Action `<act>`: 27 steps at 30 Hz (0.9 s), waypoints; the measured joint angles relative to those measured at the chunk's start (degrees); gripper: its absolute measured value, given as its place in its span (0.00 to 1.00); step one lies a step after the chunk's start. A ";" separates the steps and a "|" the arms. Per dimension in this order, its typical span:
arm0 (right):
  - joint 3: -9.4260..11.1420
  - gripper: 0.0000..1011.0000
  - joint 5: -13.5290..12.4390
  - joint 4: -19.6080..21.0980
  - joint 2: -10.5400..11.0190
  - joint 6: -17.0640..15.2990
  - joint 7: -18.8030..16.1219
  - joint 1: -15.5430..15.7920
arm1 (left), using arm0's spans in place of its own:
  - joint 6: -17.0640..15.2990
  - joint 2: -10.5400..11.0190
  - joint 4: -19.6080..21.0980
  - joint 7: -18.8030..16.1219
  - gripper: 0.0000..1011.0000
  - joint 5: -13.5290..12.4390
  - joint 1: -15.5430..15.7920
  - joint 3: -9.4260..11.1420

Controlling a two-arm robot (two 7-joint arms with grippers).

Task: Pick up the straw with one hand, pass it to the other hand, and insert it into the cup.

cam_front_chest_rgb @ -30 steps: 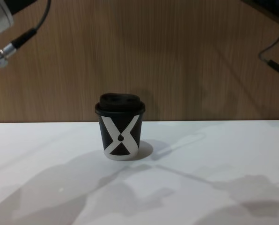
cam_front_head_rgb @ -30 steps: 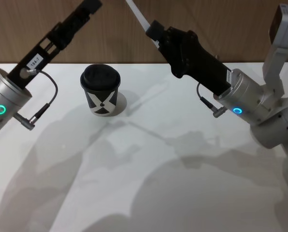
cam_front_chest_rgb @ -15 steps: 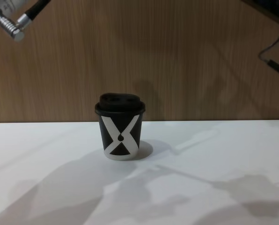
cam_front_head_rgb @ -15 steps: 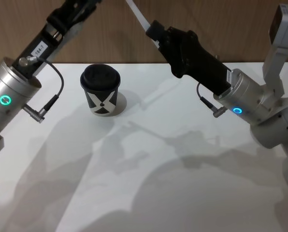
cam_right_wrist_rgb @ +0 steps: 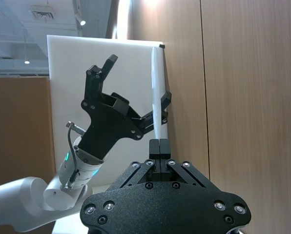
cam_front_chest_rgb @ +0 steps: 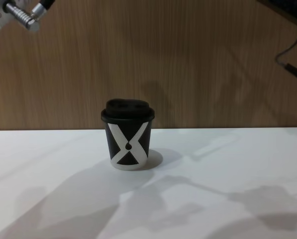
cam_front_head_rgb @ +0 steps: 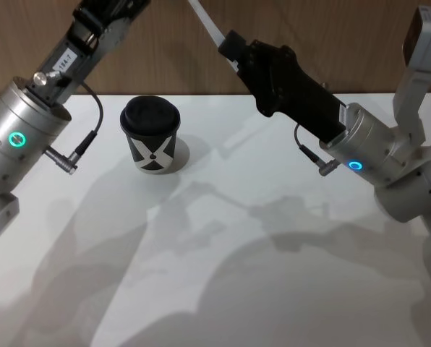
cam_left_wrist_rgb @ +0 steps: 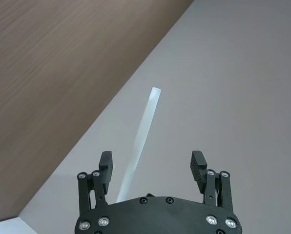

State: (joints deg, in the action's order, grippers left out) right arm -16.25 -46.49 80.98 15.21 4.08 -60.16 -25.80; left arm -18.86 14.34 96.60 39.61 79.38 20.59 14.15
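My right gripper [cam_front_head_rgb: 230, 45] is raised over the back of the table, shut on the white straw [cam_front_head_rgb: 207, 24], which slants up out of the head view. In the right wrist view the straw [cam_right_wrist_rgb: 157, 92] rises from the shut right gripper [cam_right_wrist_rgb: 158, 142]. The left gripper [cam_right_wrist_rgb: 138, 78] is open around the straw's upper part, which is close to one finger. In the left wrist view the straw [cam_left_wrist_rgb: 138, 144] runs between the spread fingers of the left gripper [cam_left_wrist_rgb: 152, 158]. The black cup [cam_front_head_rgb: 151, 137] with the white X stands upright below, lid on, also in the chest view [cam_front_chest_rgb: 128, 134].
The white table [cam_front_head_rgb: 273, 289] stretches in front of and to the right of the cup. A wooden wall [cam_front_chest_rgb: 213, 59] closes off the back edge. The left arm [cam_front_head_rgb: 27, 130] reaches up over the table's left side.
The left arm has swung up and inward toward the straw, its gripper now out past the head view's top. The right arm and straw have held still.
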 joint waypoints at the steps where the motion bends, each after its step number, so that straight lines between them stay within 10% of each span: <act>1: 0.00 0.00 0.00 0.00 0.00 0.00 0.00 0.00 | 0.07 -0.06 -0.07 -0.04 0.99 0.05 0.08 0.05; 27: 0.00 0.00 0.00 0.00 0.00 0.00 0.00 0.00 | 2.86 -0.70 -1.73 1.18 0.99 -1.03 3.47 2.75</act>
State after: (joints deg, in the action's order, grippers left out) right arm -16.25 -46.49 80.99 15.21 4.08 -60.16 -25.80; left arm -16.00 13.64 94.86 40.79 78.35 24.05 16.90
